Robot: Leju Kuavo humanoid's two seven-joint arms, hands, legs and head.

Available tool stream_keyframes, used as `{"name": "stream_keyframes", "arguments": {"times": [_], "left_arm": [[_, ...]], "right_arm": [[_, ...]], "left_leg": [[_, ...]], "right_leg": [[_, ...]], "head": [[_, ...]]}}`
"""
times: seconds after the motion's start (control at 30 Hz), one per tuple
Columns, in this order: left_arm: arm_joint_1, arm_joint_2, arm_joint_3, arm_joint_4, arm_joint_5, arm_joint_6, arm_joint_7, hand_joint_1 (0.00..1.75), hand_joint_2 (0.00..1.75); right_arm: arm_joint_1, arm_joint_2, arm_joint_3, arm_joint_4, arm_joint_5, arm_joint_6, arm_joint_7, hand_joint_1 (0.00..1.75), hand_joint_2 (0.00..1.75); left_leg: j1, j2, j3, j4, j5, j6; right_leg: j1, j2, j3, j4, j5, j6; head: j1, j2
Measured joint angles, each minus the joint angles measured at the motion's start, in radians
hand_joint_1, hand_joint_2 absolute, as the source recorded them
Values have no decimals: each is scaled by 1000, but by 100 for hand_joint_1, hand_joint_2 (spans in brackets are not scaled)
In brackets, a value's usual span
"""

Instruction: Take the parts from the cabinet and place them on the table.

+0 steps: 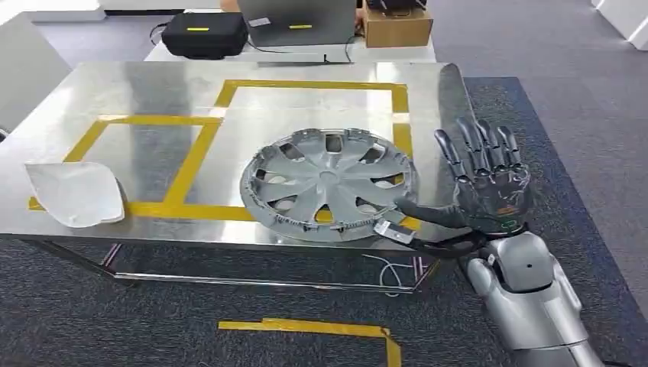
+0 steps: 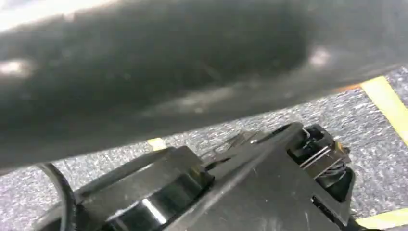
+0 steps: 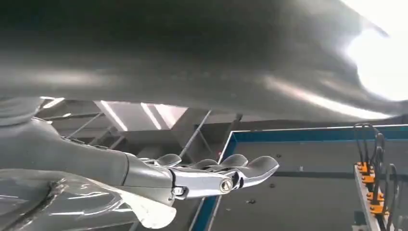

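Observation:
A silver hubcap (image 1: 328, 183) lies flat on the steel table (image 1: 137, 92), near its front edge, across the yellow tape lines. A white curved part (image 1: 76, 191) lies at the table's front left. My right hand (image 1: 489, 180) is just right of the hubcap by the table's front right corner, with its fingers spread and pointing away from me. Its thumb reaches toward the hubcap's near rim; I cannot tell whether it touches. In the right wrist view the right hand (image 3: 202, 175) is stretched out flat and holds nothing.
Behind the steel table, a second table carries a black case (image 1: 205, 32), a grey box (image 1: 298, 19) and a cardboard box (image 1: 397, 23). Yellow tape (image 1: 313, 329) marks the carpet in front. A blue-edged panel with orange-tipped cables (image 3: 370, 183) shows beyond my right hand.

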Motion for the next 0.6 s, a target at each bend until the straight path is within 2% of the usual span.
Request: {"name": "stream_keyframes", "arguments": {"times": [0.03,0.07,0.1,0.13,0.17,0.23,0.27,0.3,0.33,0.37,0.4,0.43,0.47,0.5,0.53,0.57,0.6], "left_arm": [[0,0,0,0,0,0,0,0,0],[-1,0,0,0,0,0,0,0,0],[-2,2,0,0,0,3,0,0,0],[-5,9,0,0,2,5,0,0,0],[-6,5,0,0,2,7,0,0,0],[-7,5,0,0,2,11,0,0,0],[-6,2,0,0,2,12,0,0,0],[-6,-5,0,1,2,12,0,0,0],[-9,0,0,2,2,12,0,0,0],[-11,-2,1,2,2,13,0,0,0],[-11,-1,1,2,2,12,0,0,0],[-9,-2,1,2,2,12,0,0,0],[-7,-3,2,2,2,12,1,0,0],[-6,-4,2,2,2,12,1,0,0],[-6,-5,2,2,2,12,1,0,0],[-6,-5,2,2,2,12,1,0,0],[-7,-5,2,2,2,12,2,0,0]], "right_arm": [[0,0,0,0,0,0,2,0,0],[-2,0,-1,0,0,0,3,0,0],[-3,0,-3,0,0,0,5,0,0],[-5,0,-3,1,0,0,6,0,0],[-7,-2,-5,2,0,0,7,0,0],[-11,-3,-8,6,0,0,10,0,0],[-11,-4,-11,7,0,0,10,0,0],[-11,-6,-12,8,0,0,10,0,0],[-12,-8,-13,9,0,0,11,0,0],[-14,-13,-15,11,0,0,12,0,0],[-14,-18,-17,13,-1,0,13,0,0],[-14,-18,-18,17,0,0,13,0,0],[-13,-18,-18,21,0,0,13,0,0],[-13,-19,-19,24,0,0,15,0,0],[-13,-19,-20,24,0,0,17,0,0],[-13,-21,-20,24,0,0,20,0,0],[-13,-22,-20,24,0,0,23,0,0]], "left_leg": [[-7,-1,44,-67,36,12],[-14,-4,103,-162,71,32],[-26,-12,160,-251,89,55],[-31,-12,194,-306,69,72],[-35,-9,187,-306,87,54],[-43,-10,180,-312,97,59],[-40,-9,178,-328,113,61],[-35,-4,173,-341,132,57],[-28,-1,162,-355,154,60],[-28,0,146,-360,169,65],[-27,1,130,-359,180,65],[-28,2,116,-358,190,63],[-28,5,99,-356,202,62],[-27,7,81,-352,212,61],[-26,8,62,-347,223,57],[-24,8,45,-341,231,54],[-23,8,33,-334,238,48]], "right_leg": [[6,3,-9,0,7,-1],[12,6,-16,0,15,-1],[12,7,-20,0,22,-1],[19,8,-26,0,28,4],[11,7,-25,-4,38,8],[2,7,-27,-10,56,20],[6,8,-28,-15,66,27],[10,10,-30,-35,81,32],[7,8,-45,-20,39,35],[7,8,-70,33,-30,41],[2,6,-87,105,-94,47],[-1,5,-96,173,-134,51],[-3,5,-99,231,-136,53],[-4,4,-88,249,-110,55],[-5,3,-56,229,-71,57],[-7,0,-4,170,-40,59],[-8,-5,61,89,-35,61]], "head": [[0,0],[0,0],[0,0],[3,0],[2,0],[0,0],[1,0],[0,0],[-4,0],[-2,0],[0,0],[0,0],[-1,0],[0,0],[0,0],[0,0],[0,0]]}}
